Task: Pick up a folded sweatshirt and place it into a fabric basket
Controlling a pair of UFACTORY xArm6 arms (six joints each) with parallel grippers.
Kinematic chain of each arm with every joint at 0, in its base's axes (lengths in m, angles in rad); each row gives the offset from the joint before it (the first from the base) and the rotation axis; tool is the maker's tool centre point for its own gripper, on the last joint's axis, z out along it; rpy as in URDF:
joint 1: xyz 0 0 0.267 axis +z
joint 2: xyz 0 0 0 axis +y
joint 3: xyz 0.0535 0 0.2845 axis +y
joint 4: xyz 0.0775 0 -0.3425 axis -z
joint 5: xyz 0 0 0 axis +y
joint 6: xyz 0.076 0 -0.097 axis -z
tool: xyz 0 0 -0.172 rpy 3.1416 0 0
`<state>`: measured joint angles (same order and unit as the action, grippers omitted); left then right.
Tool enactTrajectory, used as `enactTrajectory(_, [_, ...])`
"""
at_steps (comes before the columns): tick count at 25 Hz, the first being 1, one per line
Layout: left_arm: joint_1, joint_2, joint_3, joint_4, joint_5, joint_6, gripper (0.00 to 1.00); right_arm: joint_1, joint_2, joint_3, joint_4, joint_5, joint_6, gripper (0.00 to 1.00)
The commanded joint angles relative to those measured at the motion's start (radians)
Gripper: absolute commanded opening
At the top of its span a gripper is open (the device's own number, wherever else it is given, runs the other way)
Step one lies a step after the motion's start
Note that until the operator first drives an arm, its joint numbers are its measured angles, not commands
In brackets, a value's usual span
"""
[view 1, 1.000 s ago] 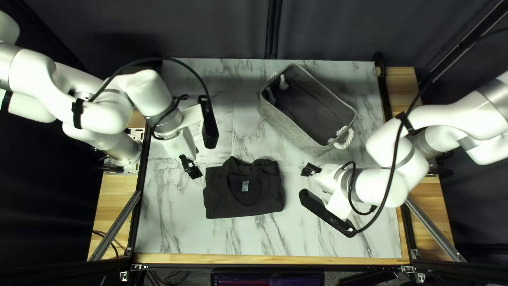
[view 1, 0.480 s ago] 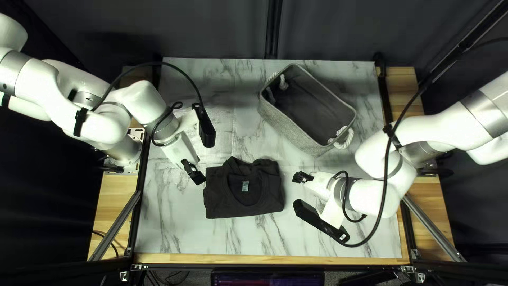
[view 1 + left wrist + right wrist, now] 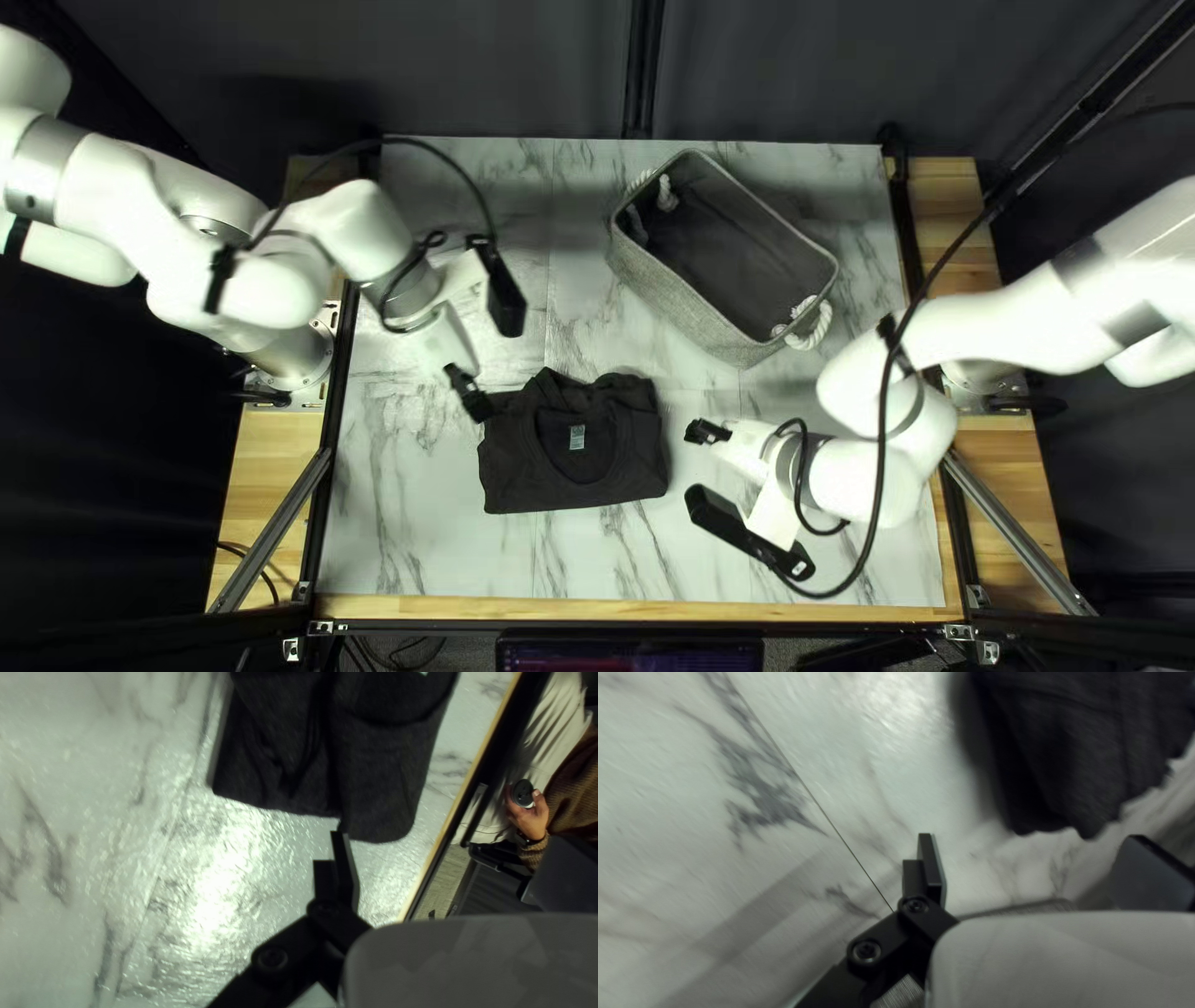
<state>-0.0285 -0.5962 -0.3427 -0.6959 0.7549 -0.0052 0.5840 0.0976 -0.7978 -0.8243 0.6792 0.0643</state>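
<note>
The folded sweatshirt [image 3: 573,473] lies on the surface [image 3: 411,535], with the left gripper [image 3: 468,392] beside it at ten o'clock and the right gripper [image 3: 708,431] near it at three o'clock in the top left view. Both pairs of fingers stand open, gripping nothing. The step in hand looks like lining up a pick from both sides. I would bring both in level and together, slide one finger of each under the bottom layer, and close only once the whole stack lies between them; pinching just the upper layer could unfold it. The lift should be slow and even so the middle doesn't sag, then go toward one o'clock, high enough to clear the basket [image 3: 679,293] rim.
</note>
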Motion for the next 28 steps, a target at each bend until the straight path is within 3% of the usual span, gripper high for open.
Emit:
enactTrajectory(1, [-0.026,0.061,0.017,-0.126,-0.039,0.141,1.0,0.007,0.01,-0.02,-0.032,0.015,0.006,1.0])
enactTrajectory(4, [-0.057,0.155,0.028,-0.293,-0.098,0.306,1.0,0.014,0.018,-0.028,-0.074,0.018,0.015,1.0])
enactTrajectory(7, [-0.05,0.199,0.027,-0.38,-0.107,0.404,1.0,0.012,0.036,-0.026,-0.159,-0.003,0.058,1.0])
enactTrajectory(17, [-0.047,0.197,0.028,-0.385,-0.105,0.412,1.0,-0.015,0.233,-0.153,-0.401,-0.032,0.181,1.0])
enactTrajectory(28, [-0.047,0.197,0.028,-0.385,-0.105,0.412,1.0,-0.046,0.279,-0.189,-0.467,-0.036,0.179,1.0])
